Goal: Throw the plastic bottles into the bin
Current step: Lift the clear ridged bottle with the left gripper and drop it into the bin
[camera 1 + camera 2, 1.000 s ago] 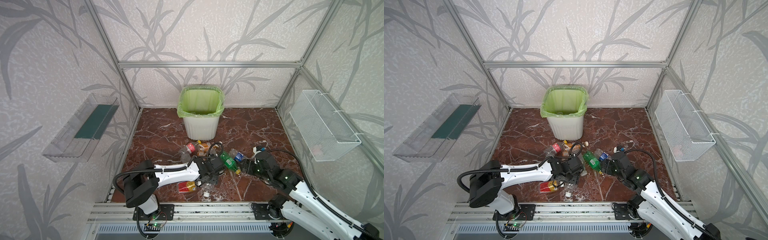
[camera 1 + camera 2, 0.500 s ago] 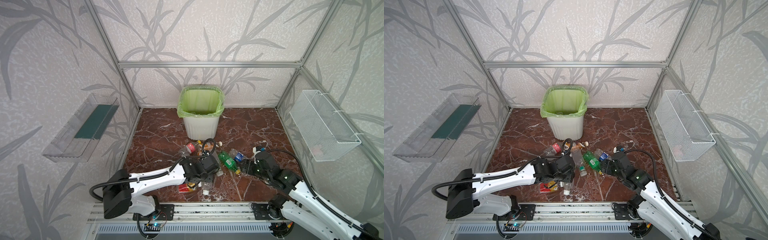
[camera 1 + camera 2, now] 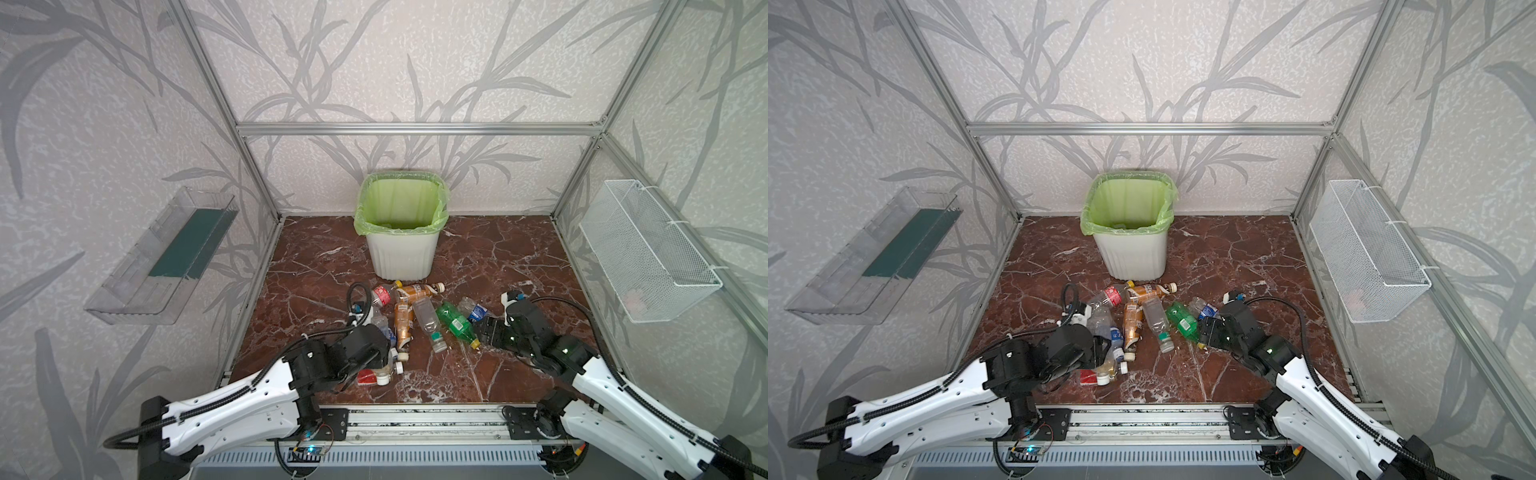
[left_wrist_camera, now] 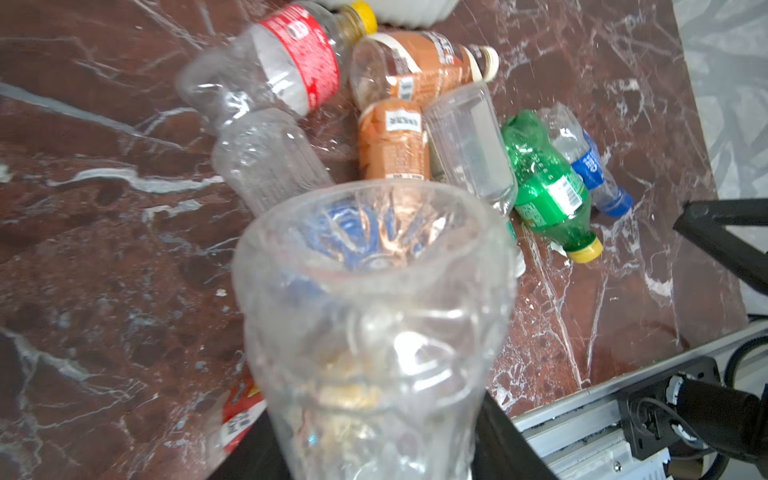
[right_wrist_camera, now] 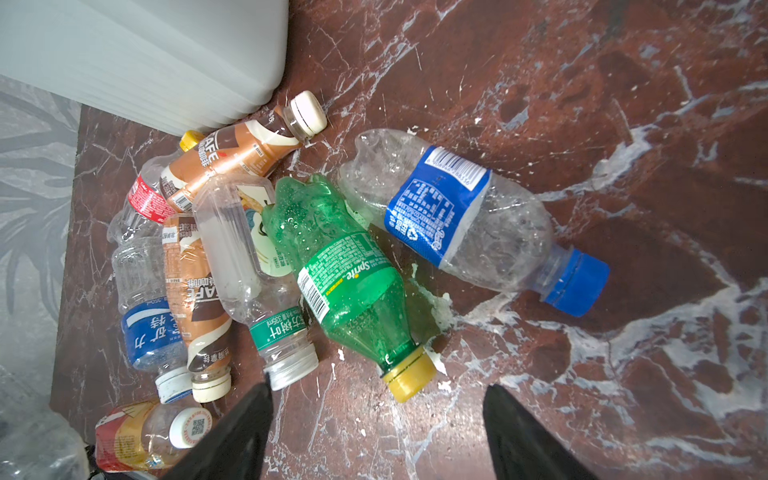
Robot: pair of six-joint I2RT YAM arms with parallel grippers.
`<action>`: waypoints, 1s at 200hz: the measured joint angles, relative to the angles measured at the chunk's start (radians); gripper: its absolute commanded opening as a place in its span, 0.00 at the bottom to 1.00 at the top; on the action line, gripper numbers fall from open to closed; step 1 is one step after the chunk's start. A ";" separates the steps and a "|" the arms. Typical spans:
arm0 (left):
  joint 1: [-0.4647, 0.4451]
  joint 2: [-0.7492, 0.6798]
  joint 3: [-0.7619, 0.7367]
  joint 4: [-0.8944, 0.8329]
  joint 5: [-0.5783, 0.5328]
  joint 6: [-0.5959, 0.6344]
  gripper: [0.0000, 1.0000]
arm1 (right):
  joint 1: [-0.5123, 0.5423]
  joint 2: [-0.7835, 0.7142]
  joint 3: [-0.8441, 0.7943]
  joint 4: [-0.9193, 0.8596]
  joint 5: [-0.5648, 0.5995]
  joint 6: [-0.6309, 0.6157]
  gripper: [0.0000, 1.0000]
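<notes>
Grips clear bottle point(image 4: 374, 311) in left tool point(image 4: 374, 440); holds right tool point(image 5: 376, 388) wide near green bottle point(image 5: 349, 274); leaves other plastic bottles point(image 3: 405, 320) on worktop point(image 3: 498, 257), seemingly none inside bin point(image 3: 402, 257).

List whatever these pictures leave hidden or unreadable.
- Left gripper: its fingertips, in the left wrist view, masked by the clear bottle it holds.
- Bin: its floor, in both top views, mostly screened by the near wall.
- Wire basket: a pale patch inside, in both top views, too small to name.
- Red-yellow bottle: partly under the left arm in both top views.
</notes>
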 measured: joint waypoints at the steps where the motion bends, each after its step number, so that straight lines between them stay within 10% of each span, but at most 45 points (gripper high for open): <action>1: 0.002 -0.006 -0.002 -0.005 -0.001 -0.002 0.57 | 0.000 0.000 0.000 0.000 0.000 0.000 0.80; 79: 0.066 -0.070 0.222 -0.102 -0.061 0.160 0.58 | 0.000 0.040 0.008 0.019 -0.008 -0.001 0.80; 164: 0.573 0.939 1.845 -0.099 0.242 0.509 0.99 | -0.002 0.028 0.146 -0.013 0.022 -0.030 0.82; 200: 0.592 0.915 1.674 -0.222 0.243 0.515 0.99 | -0.006 -0.007 0.146 -0.056 0.029 -0.031 0.82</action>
